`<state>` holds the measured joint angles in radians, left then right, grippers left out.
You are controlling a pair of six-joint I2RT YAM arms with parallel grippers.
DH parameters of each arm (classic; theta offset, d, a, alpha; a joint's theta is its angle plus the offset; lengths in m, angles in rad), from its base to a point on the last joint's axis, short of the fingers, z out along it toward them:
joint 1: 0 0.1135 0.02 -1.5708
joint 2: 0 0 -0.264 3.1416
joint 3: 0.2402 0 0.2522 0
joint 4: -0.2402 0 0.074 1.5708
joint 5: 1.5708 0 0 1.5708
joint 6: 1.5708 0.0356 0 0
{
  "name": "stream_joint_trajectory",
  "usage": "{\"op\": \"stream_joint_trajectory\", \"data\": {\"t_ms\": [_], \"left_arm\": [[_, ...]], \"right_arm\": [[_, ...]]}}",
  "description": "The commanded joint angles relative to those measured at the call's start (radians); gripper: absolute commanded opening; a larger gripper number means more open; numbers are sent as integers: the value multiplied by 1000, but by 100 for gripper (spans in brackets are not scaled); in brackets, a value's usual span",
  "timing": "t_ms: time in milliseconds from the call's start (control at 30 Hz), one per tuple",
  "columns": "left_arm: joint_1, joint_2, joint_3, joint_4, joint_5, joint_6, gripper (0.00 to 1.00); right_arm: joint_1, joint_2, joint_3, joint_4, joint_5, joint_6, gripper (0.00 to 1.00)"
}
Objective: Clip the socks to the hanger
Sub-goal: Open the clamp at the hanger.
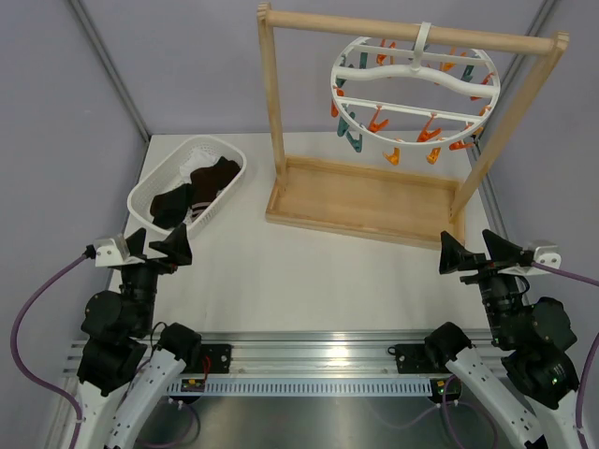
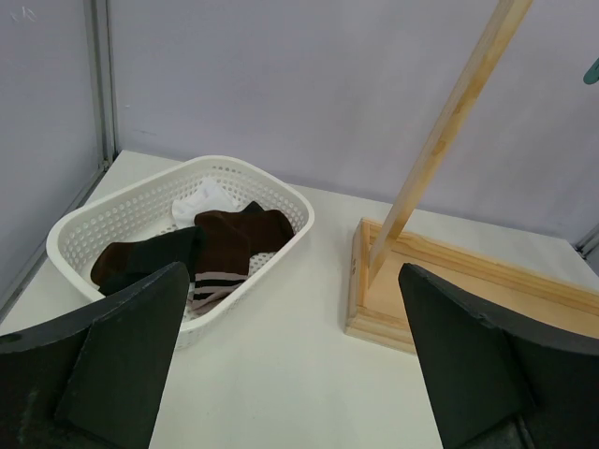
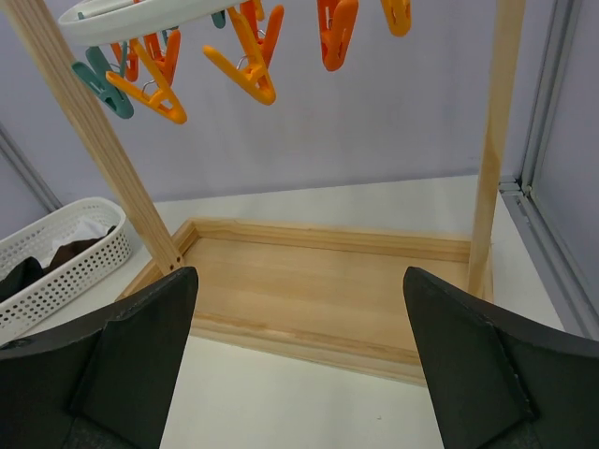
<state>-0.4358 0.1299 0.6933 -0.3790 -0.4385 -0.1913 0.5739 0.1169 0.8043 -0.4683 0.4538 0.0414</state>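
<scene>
Socks [image 1: 208,178] lie heaped in the white basket [image 2: 276,264] at the far left of the table [image 1: 309,271], dark ones on top with a striped cuff showing and a white one pushed toward the back wall. Piled loose like that, they are easy to pinch from above, though overlapping, so one may drag another along.

Well apart from them, toward the far right, the round white hanger [image 1: 412,70] hangs by its hook from the top bar of the wooden stand [image 1: 374,201], which keeps the ring level and lets the orange and teal clips [image 1: 429,131] dangle free underneath, clear of the base board. None of the clips holds a sock, so the task looks wholly undone.

The left gripper [image 1: 154,246] sits high near the table's near left corner, fingers spread wide with nothing between them, aimed at the basket (its wrist view frames the socks almost squarely between the two fingers). That suits it for the first pick. The right gripper [image 1: 477,253] sits near the right edge, likewise spread and empty, facing the stand with the clips overhead in its own view, a sensible post for squeezing a clip open while the other arm brings a sock. I judge the next move to be a reach into the basket.
</scene>
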Motion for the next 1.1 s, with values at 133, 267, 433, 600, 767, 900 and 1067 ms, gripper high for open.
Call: {"op": "stream_joint_trajectory", "data": {"t_ms": [133,267,433,600,767,900,1067], "left_arm": [[-4,13,-12,57,10,6,99],[-4,34,-3,43,27,3,99],[-4,53,-6,40,67,9,99],[-4,94,9,23,98,4,99],[-4,131,17,11,116,-3,99],[-4,184,37,-12,132,-13,99],[-4,263,66,-60,150,-22,99]], "right_arm": [[3,49,64,-15,-40,38,99],[3,121,119,-56,-61,86,100],[3,188,190,-119,-168,89,99],[4,299,240,-199,-153,138,99],[3,392,282,-214,-118,130,99],[4,458,350,-164,-113,123,100],[4,547,397,-95,-162,97,94]]}}
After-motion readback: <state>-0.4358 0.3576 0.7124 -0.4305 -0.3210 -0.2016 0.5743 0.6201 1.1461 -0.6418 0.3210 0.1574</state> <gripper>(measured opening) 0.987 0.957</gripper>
